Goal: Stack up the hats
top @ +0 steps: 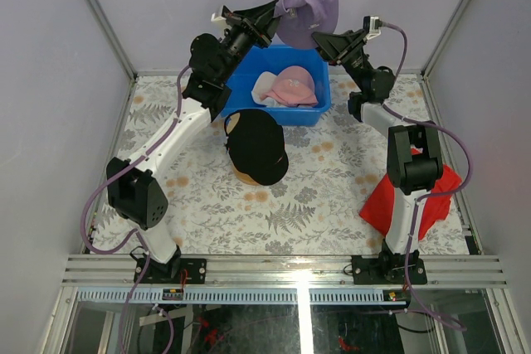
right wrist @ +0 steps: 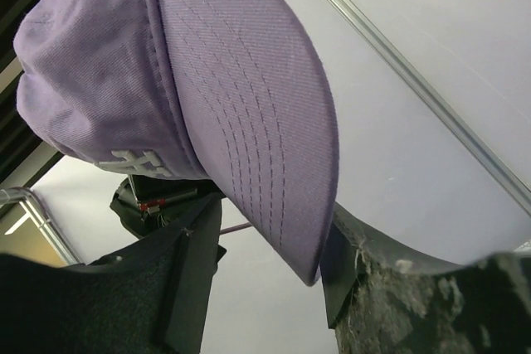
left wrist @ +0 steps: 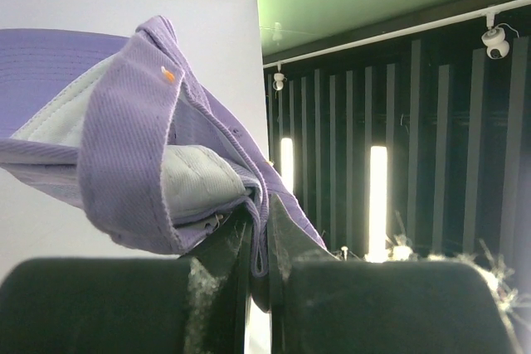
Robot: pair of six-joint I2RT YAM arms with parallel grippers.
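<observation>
Clenched on lavender cap point(top: 311, 6) back edge with left gripper point(left wrist: 257, 238), high above bin point(top: 249, 72); straddling brim with right gripper point(right wrist: 270, 263), clamped or loose cannot tell

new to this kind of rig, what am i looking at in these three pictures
Two robot arms are bolted to a table, each ending in a two-finger gripper. One picture looks down from above; the other two come from cameras on the wrists, their dark fingers at the bottom. Held in the air is a lavender cap: the left gripper is shut on its fabric, the right gripper open around its brim. A blue bin holds a pink cap and a white cap. On the table sit a black cap over something tan and a red cloth.
</observation>
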